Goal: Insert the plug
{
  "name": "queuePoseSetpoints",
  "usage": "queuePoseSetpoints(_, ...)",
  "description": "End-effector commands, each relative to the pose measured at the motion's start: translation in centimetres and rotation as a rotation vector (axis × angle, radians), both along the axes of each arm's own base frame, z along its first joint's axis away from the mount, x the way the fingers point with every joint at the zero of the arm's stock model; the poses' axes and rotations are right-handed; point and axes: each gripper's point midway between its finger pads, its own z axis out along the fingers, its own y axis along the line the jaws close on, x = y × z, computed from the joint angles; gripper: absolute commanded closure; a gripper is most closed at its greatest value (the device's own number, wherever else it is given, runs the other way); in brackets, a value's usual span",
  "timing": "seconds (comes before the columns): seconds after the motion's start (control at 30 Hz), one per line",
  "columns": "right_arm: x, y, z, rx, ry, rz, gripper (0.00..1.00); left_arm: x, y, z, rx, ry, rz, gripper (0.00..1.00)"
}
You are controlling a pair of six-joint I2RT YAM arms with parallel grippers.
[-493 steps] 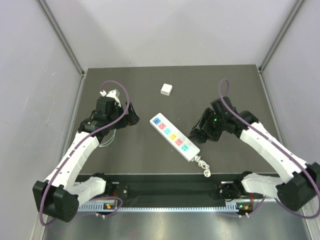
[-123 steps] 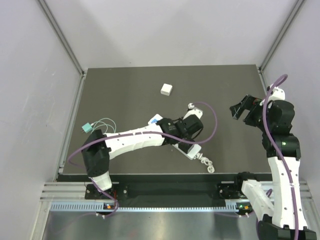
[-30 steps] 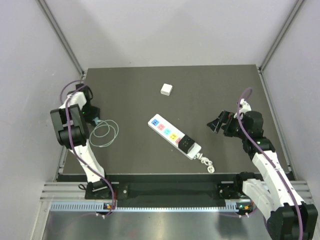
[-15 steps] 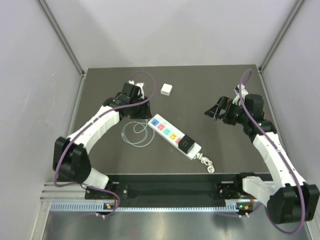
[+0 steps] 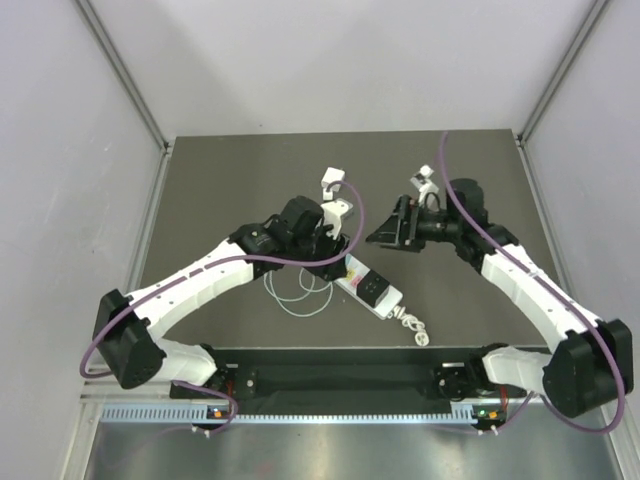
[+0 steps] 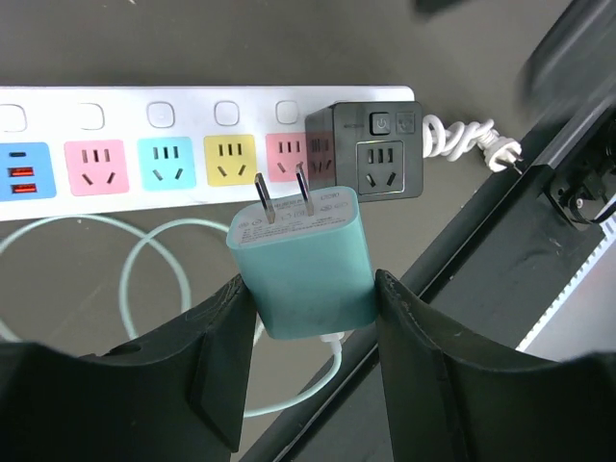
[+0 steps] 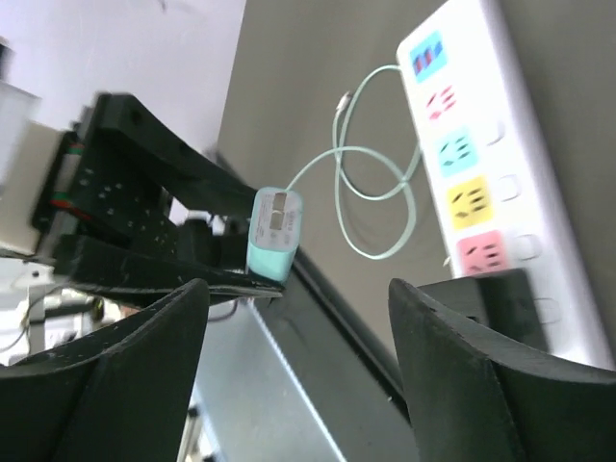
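A teal plug (image 6: pixel 303 260) with two metal prongs sits between the fingers of my left gripper (image 6: pixel 310 281), which is shut on it. The prongs point toward the white power strip (image 6: pixel 192 96), just short of its pink socket (image 6: pixel 287 157). A black adapter (image 6: pixel 373 154) occupies the strip's end. The plug's pale cable (image 6: pixel 144 279) loops on the mat. From above, my left gripper (image 5: pixel 335 243) hovers over the strip (image 5: pixel 372 290). My right gripper (image 5: pixel 380 234) is open and empty, just right of the left one; its own view shows the plug (image 7: pixel 275 231) and strip (image 7: pixel 481 164).
A small white cube (image 5: pixel 332 178) lies behind the grippers. The strip's coiled white cord (image 5: pixel 410 327) ends near the front edge. The black front rail (image 6: pixel 500 250) runs close below the strip. Grey walls enclose the mat on three sides.
My left arm has swung right, carrying the plug and dragging its cable loop, and is now over the strip. My right gripper has moved left toward the centre and its jaws have widened.
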Motion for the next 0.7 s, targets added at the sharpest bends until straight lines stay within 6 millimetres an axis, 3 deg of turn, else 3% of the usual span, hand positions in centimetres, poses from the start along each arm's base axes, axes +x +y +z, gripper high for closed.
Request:
queuePoseSetpoints(0.0, -0.7, 3.0, 1.2, 0.038, -0.006, 0.092, 0.26, 0.0, -1.3, 1.6, -0.078, -0.056, -0.051, 1.00)
queuePoseSetpoints(0.33, -1.9, 6.5, -0.6, 0.062, 0.058, 0.178, 0.34, -1.0, -1.7, 2.6, -0.094, -0.074, -0.103, 1.00)
queuePoseSetpoints(0.47, -2.2, 8.2, -0.2, 0.079, 0.074, 0.211, 0.38, -1.3, -1.7, 3.1, -0.117, -0.083, -0.116, 1.00)
queuePoseSetpoints(0.57, -2.9, 9.3, -0.9, 0.051, 0.094, 0.234, 0.46, -1.5, -1.9, 2.9, -0.123, -0.083, -0.122, 1.00)
queuePoseSetpoints(0.67, -3.7, 9.9, -1.5, 0.043, 0.101, 0.252, 0.63, -1.6, -1.7, 2.4, -0.111, -0.078, -0.122, 1.00)
